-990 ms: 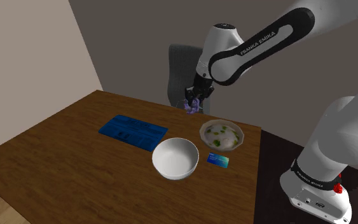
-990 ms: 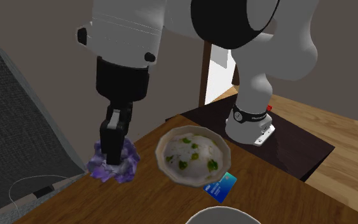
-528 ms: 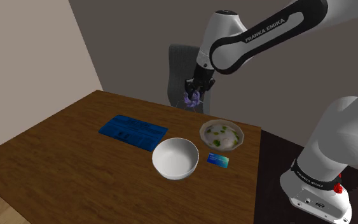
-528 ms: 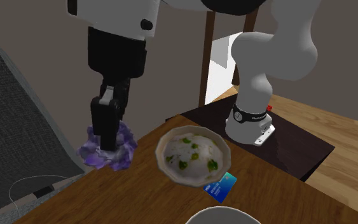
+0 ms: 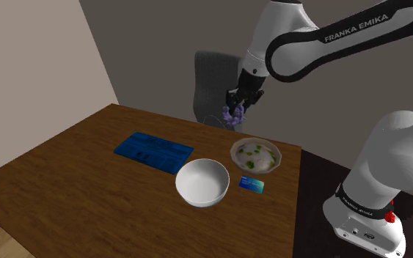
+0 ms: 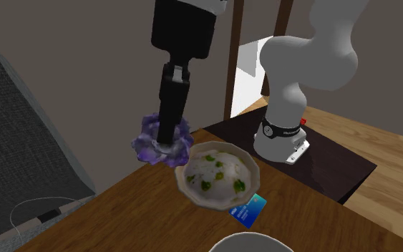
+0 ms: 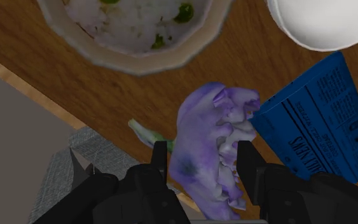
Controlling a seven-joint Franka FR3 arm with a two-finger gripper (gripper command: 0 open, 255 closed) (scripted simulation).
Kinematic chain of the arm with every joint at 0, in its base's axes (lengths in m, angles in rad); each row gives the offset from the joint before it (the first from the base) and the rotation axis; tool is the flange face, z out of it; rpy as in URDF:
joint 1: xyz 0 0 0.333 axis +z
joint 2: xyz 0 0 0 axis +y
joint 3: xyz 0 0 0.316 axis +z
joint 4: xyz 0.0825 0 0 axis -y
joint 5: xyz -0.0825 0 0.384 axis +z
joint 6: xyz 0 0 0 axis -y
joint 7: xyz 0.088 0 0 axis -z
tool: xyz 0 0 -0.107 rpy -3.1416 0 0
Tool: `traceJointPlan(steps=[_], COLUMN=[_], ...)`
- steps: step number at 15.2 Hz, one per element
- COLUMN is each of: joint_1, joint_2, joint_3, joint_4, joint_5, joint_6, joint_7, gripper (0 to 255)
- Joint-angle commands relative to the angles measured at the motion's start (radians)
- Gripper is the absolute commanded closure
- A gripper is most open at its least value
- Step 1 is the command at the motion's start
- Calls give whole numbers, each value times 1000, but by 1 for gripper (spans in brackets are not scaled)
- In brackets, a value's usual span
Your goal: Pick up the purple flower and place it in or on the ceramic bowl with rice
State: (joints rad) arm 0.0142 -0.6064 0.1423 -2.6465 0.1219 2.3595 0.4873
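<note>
Now we see the gripper (image 5: 237, 105) clamped on the purple flower (image 5: 233, 116), carrying it in the air above the far edge of the wooden tabletop (image 5: 80, 183). In the wrist view the two black fingers (image 7: 160, 159) press against either side of the flower (image 7: 212, 124), part-way apart with the bloom filling the gap between them, and a short green stem (image 7: 142, 132) pokes out on one side. From the second exterior view the gripper (image 6: 168, 143) points straight down and the flower (image 6: 147, 145) hangs just beside the rim of the bowl with rice (image 6: 192, 193), towards that view's left and above it, not touching. The bowl of rice (image 5: 234, 155), flecked with green bits, sits on the tabletop near its far corner; in the wrist view it (image 7: 139, 63) lies ahead of the gripper (image 7: 203, 153). We also note an empty white bowl (image 5: 203, 182) close to the rice bowl, a small blue card (image 5: 251, 185) just beside both, and a flat blue printed sheet (image 5: 153, 150) towards the shoulder view's left. A grey chair (image 5: 210, 73) stands behind the tabletop.
</note>
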Motion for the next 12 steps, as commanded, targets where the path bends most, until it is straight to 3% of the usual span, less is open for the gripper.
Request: traceJointPlan(steps=[1, 7, 12], joint_1=[12, 63, 70], joint_2=[-95, -408, -399], joint_3=[0, 18, 27], joint_4=[-50, -175, -238], joint_5=[7, 30, 40], joint_6=[-45, -231, -159], joint_7=[6, 54, 53], gripper=[255, 255, 255])
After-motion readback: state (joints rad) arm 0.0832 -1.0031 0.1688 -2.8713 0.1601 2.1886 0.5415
